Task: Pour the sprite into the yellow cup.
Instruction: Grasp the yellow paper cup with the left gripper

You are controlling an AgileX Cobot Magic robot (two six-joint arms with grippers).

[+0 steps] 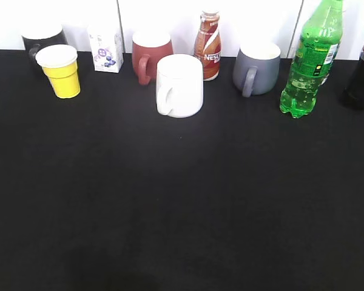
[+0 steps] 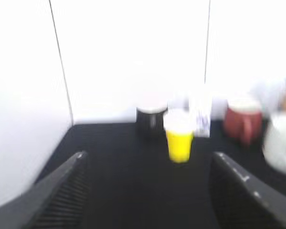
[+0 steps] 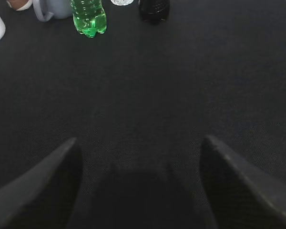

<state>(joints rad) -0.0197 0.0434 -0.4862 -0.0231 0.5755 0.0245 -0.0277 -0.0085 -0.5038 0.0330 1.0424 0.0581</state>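
The sprite, a tall bright-green bottle, stands upright at the back right of the black table; its base shows in the right wrist view far ahead and to the left. The yellow cup stands upright at the back left; in the left wrist view it is ahead, well beyond the fingers. My left gripper is open and empty. My right gripper is open and empty above bare table. Neither gripper shows in the exterior view.
Along the back stand a black cup, a small white carton, a red mug, a white mug, a brown Nestle bottle, a grey mug and a dark bottle. A white wall is behind.
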